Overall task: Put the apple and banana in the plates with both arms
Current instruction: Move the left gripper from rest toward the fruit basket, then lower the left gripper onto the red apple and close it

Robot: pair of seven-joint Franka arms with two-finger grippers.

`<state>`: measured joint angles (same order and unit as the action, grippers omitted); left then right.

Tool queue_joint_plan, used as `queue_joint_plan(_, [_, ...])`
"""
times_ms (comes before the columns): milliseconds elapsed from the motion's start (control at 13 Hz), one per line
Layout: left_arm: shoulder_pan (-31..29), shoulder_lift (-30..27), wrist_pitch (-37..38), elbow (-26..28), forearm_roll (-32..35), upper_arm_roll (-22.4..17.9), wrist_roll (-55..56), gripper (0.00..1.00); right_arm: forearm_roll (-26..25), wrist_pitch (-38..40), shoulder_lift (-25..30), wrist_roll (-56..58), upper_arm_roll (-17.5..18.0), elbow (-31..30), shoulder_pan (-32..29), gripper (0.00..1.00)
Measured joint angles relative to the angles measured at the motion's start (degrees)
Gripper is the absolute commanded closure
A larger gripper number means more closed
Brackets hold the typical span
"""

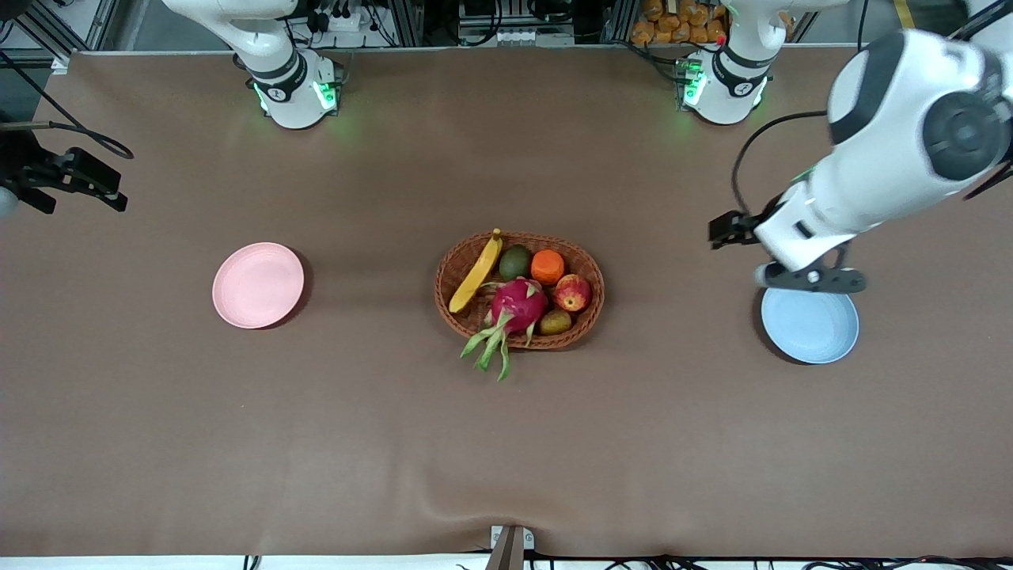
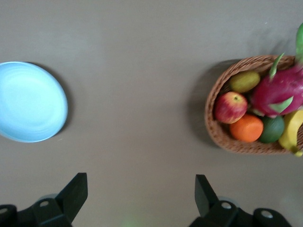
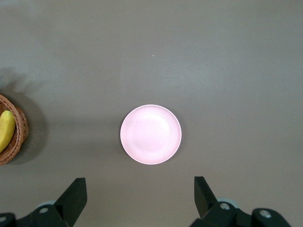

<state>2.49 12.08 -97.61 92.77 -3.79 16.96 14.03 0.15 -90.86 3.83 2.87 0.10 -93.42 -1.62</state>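
Nothing placed yet. Apple (image 1: 572,292) and banana (image 1: 477,272) both in the wicker basket (image 1: 583,257) mid-table, well apart from either claw. Left gripper (image 2: 141,194) spread wide, empty, over bare table between blue plate (image 1: 815,336) and basket. Right gripper (image 3: 140,196) likewise agape, high above the empty pink plate (image 1: 258,285).

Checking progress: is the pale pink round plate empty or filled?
Empty: the pale pink round plate shows only bare surface.
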Motion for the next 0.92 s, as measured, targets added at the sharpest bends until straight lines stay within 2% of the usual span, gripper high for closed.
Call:
queue_joint_plan(385, [8.8, 9.2, -10.6, 0.2, 0.0, 0.6, 8.3, 0.00, 0.0, 0.0, 0.0, 0.0, 0.1, 0.0, 0.1, 0.00])
queue_joint_plan(923, [15.2, 19.8, -26.3, 0.0, 0.3, 0.5, 17.2, 0.00, 0.0, 0.1, -0.4, 0.0, 0.0, 0.0, 0.1, 0.00])
